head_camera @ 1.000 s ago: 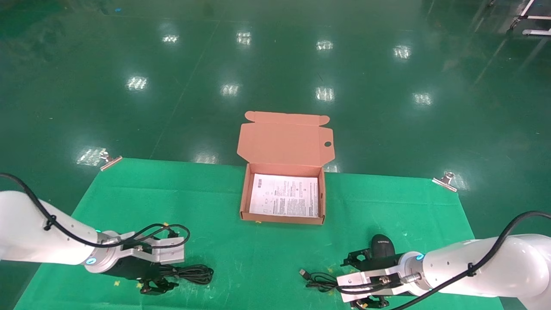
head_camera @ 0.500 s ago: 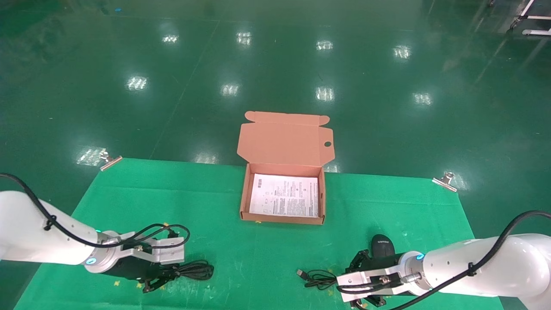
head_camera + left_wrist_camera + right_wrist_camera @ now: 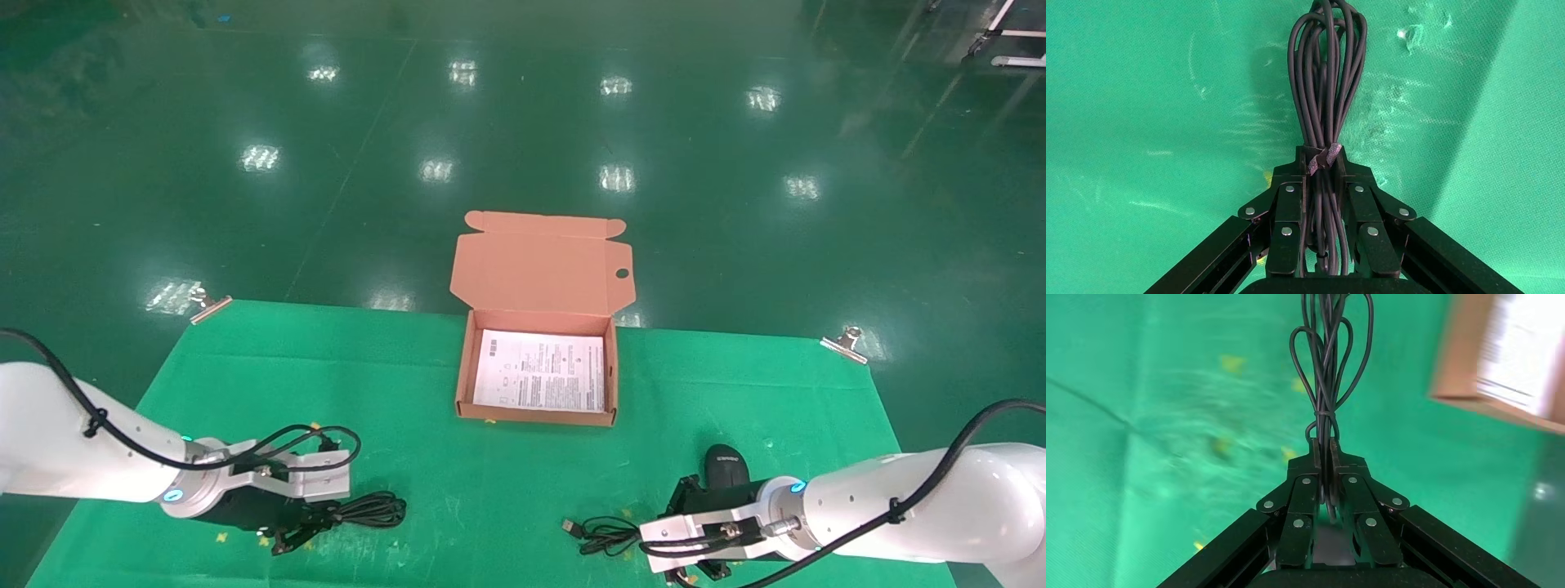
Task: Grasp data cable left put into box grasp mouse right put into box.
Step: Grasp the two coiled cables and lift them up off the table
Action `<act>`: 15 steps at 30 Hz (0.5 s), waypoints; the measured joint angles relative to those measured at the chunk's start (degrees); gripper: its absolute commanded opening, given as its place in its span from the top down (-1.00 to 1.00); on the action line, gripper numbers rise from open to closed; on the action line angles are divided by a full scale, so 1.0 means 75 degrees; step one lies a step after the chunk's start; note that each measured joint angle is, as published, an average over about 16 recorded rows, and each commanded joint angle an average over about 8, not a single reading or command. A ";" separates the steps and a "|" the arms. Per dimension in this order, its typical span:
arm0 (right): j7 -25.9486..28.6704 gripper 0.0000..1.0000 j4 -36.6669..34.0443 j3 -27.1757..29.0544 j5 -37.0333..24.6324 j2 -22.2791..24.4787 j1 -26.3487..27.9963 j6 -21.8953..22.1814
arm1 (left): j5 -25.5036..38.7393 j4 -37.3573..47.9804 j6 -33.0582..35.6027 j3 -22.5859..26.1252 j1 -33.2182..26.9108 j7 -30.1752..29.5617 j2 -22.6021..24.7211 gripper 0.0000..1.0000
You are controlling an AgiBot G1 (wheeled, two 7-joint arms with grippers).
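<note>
Cable (image 3: 1327, 73) being clamped by left gripper (image 3: 1321, 160), low over mat (image 3: 425, 465), long axis running straight out from jaws. Mouse cord (image 3: 1329, 367) being pinched by right gripper (image 3: 1324, 454); mouse (image 3: 726, 467) alongside. Box (image 3: 464, 367) lying ahead, between arms.

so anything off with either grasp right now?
Yes: the right gripper is shut on the mouse's thin cord, not the mouse body. The left gripper pinches the data cable squarely. The box is undisturbed.

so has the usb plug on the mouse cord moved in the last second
Yes, slightly. In the head view the USB plug has slid toward the table's near edge, away from the box, dragged as the right gripper closed on the mouse cord.
</note>
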 measured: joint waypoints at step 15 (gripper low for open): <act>0.1304 1.00 0.1768 0.0894 0.0067 0.1265 0.0630 0.0327 | -0.0043 -0.2713 0.0180 -0.0456 -0.0461 -0.0492 -0.1246 1.00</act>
